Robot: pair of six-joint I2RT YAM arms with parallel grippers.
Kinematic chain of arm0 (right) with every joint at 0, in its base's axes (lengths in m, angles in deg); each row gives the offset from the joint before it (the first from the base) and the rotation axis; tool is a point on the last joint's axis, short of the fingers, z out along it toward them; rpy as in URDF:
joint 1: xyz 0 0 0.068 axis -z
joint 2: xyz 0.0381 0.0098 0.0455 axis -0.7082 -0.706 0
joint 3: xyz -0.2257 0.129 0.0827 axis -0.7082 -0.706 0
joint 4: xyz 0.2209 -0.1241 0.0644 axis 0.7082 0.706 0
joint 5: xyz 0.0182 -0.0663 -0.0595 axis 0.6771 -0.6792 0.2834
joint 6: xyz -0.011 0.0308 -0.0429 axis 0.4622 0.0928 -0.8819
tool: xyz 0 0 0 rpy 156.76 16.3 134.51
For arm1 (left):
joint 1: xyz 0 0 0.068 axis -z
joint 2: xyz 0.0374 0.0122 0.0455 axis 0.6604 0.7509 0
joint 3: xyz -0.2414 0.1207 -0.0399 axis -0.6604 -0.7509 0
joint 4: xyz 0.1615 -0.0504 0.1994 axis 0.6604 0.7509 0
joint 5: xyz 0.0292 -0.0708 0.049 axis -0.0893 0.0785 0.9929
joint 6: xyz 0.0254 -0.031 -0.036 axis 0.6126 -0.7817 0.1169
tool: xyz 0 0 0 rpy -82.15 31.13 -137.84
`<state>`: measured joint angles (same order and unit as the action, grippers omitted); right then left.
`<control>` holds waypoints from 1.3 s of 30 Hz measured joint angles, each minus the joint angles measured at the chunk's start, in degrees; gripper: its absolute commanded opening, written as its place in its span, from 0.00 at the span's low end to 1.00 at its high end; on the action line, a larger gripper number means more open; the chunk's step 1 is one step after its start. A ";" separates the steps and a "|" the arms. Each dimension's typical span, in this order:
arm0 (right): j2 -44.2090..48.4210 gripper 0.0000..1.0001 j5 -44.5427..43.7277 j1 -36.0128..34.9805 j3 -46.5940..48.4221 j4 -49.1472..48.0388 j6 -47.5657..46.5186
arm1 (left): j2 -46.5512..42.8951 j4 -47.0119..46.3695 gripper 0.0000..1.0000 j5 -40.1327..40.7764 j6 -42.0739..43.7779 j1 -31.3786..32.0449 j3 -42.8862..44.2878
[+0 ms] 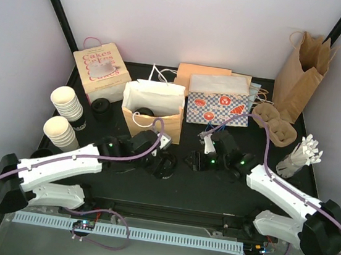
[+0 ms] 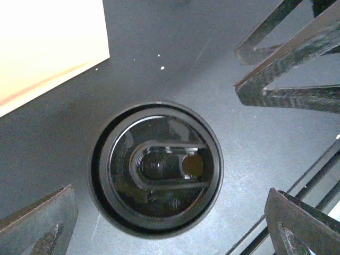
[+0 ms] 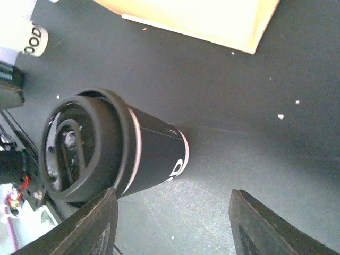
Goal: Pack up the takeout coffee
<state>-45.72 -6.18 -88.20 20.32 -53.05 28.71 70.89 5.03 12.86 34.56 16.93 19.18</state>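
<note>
The takeout coffee point(image 2: 156, 167) stands upright on the black table, its round black lid facing the left wrist camera. My left gripper point(image 2: 167, 215) hangs open right above it, with a gap between the lid and each finger. In the right wrist view the takeout coffee point(image 3: 111, 151) has a dark-looking body with pale bands. It stands just past the left finger of my right gripper point(image 3: 175, 228), which is open with only bare table between its fingers. In the top view both grippers, left point(image 1: 165, 158) and right point(image 1: 195, 160), meet at the table's middle.
An open kraft bag point(image 1: 154, 110) stands just behind the grippers, with something dark and round inside. Two stacks of lidless cups point(image 1: 64, 117) sit at the left, next to a cakes box point(image 1: 101, 69). A cup carrier point(image 1: 277, 127), a tall brown bag point(image 1: 302, 72) and stirrers point(image 1: 300, 157) are at the right.
</note>
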 measured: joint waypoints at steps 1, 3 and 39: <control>-0.57 0.57 1.57 1.14 -0.70 -0.68 1.07 | 1.36 0.48 0.98 0.46 0.59 0.00 1.07; -1.86 0.55 4.02 2.51 -1.64 -1.99 2.38 | 3.65 1.14 0.98 0.87 1.79 0.00 2.97; -11.28 0.48 16.96 3.61 -1.92 -11.54 7.45 | 15.80 5.62 0.86 2.12 10.91 -1.18 9.11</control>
<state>-57.00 10.78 -84.59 18.40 -64.59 36.16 86.69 10.65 14.98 45.47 15.75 28.30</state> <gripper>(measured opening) 0.478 0.867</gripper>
